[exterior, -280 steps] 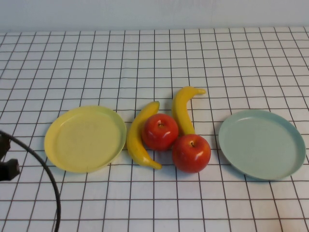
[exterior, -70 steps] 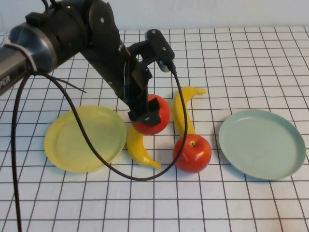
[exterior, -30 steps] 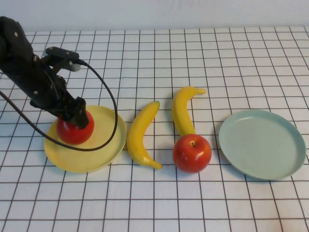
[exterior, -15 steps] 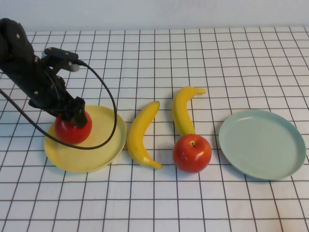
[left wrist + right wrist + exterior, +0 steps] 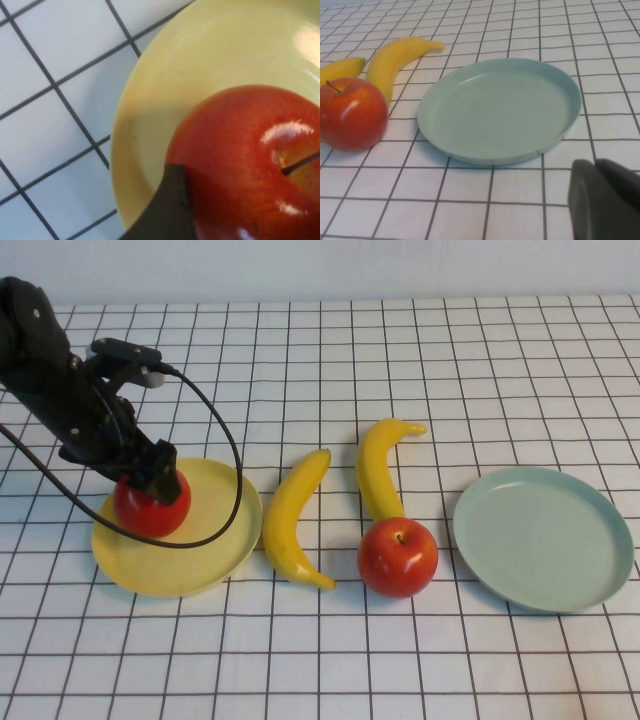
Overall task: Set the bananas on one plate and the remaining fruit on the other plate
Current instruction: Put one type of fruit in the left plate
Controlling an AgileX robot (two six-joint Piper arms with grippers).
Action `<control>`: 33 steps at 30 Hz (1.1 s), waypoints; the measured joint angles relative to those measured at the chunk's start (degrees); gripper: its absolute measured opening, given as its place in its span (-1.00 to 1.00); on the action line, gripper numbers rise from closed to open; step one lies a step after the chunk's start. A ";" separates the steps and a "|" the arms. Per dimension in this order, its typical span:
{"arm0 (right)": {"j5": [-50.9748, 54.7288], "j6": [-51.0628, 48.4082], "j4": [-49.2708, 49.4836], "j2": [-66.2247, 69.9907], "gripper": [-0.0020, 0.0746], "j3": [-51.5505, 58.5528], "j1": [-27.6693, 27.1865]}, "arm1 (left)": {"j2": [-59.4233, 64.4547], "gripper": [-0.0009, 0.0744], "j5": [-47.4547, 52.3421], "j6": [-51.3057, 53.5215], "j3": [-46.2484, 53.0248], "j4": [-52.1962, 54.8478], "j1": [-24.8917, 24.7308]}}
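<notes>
My left gripper (image 5: 150,478) is shut on a red apple (image 5: 150,508) that sits low on the left part of the pale yellow plate (image 5: 215,530). In the left wrist view one dark finger (image 5: 172,200) presses the apple (image 5: 240,165) over the plate (image 5: 150,100). The second red apple (image 5: 398,556) lies on the table between two yellow bananas (image 5: 290,520) (image 5: 375,470) and the empty blue-green plate (image 5: 545,538). My right gripper (image 5: 597,165) is shut and empty, out of the high view, low near the blue-green plate (image 5: 500,112).
A black cable (image 5: 225,455) loops from the left arm over the yellow plate. The table is a white cloth with a black grid (image 5: 400,660). The right wrist view also shows the free apple (image 5: 351,114) and both bananas (image 5: 395,57).
Over the last second the left gripper and the apple shifted slightly left on the yellow plate. Nothing else moved.
</notes>
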 joint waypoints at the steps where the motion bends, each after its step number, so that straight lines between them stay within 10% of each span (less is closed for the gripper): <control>1: 0.00 0.00 0.00 0.00 -0.99 0.00 0.00 | 0.00 0.66 0.00 0.00 0.00 0.00 0.00; 25: 0.00 0.00 0.00 0.00 -0.99 0.00 0.00 | -7.42 0.75 9.32 -0.08 -5.22 -0.60 0.00; 33: 0.00 0.00 0.00 0.00 -0.99 0.00 0.00 | -15.95 -0.29 9.88 2.36 -5.22 -3.30 -0.43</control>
